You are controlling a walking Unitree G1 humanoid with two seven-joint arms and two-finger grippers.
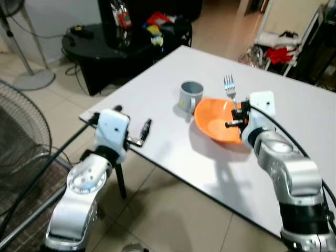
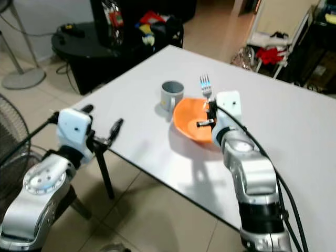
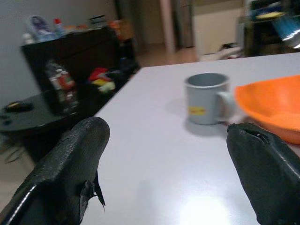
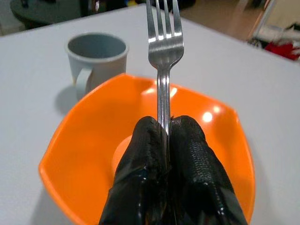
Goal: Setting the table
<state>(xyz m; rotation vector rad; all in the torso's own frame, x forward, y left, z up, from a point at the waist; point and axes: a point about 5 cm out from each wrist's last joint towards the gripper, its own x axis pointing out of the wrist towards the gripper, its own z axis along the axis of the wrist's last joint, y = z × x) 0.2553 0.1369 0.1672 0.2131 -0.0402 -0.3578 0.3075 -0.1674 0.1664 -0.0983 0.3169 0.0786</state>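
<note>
An orange bowl (image 1: 216,122) sits on the white table (image 1: 173,147), with a grey mug (image 1: 190,95) just to its left. My right gripper (image 1: 239,111) hovers over the bowl, shut on a silver fork (image 1: 229,85) whose tines point away from me. In the right wrist view the fork (image 4: 163,51) sticks out between the black fingers (image 4: 187,154), above the bowl (image 4: 93,154) and beside the mug (image 4: 96,54). My left gripper (image 1: 144,131) is open at the table's left edge, holding nothing. In the left wrist view its fingers (image 3: 70,164) frame the mug (image 3: 205,97), with the bowl (image 3: 276,104) beyond the right finger.
A black round side table (image 1: 105,47) with bottles and clutter stands beyond the table's far left. A fan base (image 1: 32,79) stands on the tiled floor at left, a fan grille (image 1: 21,136) nearer. Shelving with red cloth (image 1: 281,52) is at the far right.
</note>
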